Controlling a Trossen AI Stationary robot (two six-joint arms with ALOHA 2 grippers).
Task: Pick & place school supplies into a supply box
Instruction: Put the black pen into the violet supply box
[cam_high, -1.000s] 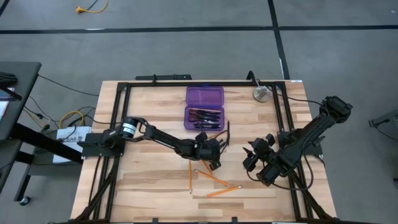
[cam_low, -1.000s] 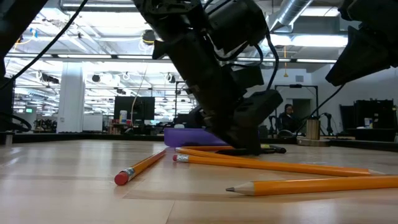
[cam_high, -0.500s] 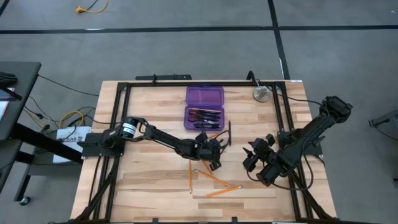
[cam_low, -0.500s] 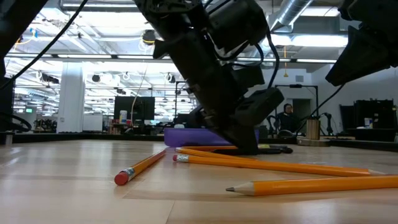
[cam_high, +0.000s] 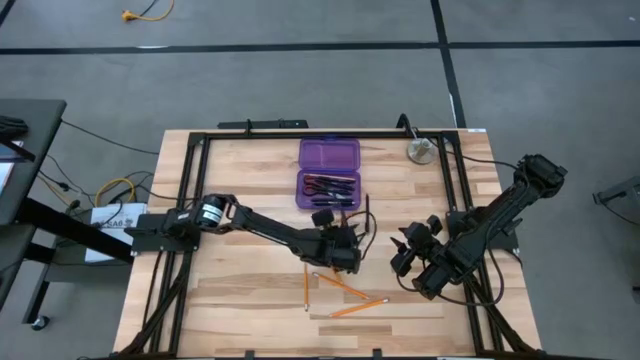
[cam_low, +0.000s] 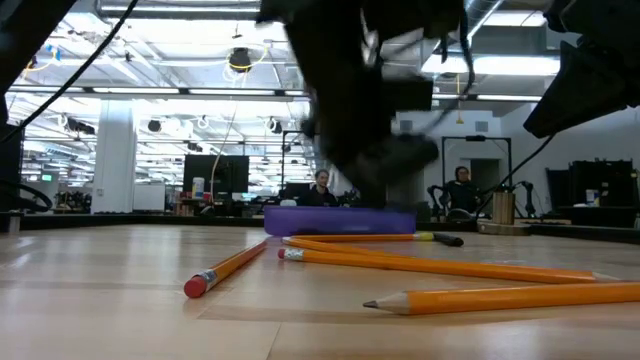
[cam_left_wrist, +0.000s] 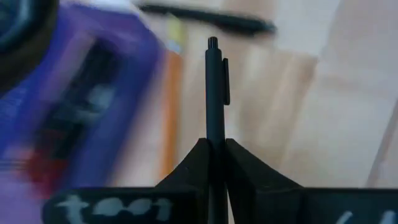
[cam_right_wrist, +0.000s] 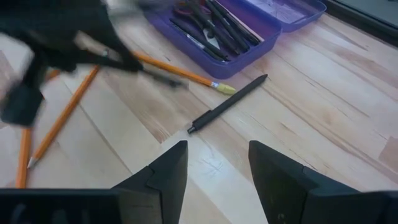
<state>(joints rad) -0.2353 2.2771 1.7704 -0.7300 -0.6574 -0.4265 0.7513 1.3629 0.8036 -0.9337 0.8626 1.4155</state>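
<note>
Left wrist view: slim black pen (cam_left_wrist: 215, 87) between gripper (cam_left_wrist: 214, 163) fingers.

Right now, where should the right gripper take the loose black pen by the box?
Loose black pen: barrel half farther from the supply box, from straight above, jaws across it. It lies flat; an orange pencil's end crowds its middle.

The pale wooden table (cam_high: 240, 290) stands on a grey floor (cam_high: 300, 90) crossed by dark lines. At ten o'clock lies a yellow cable (cam_high: 145, 12). Behind is an open hall with ceiling lights (cam_low: 240, 60), a white column (cam_low: 116, 155), monitors (cam_low: 222, 172) and two seated people (cam_low: 462, 188).
</note>
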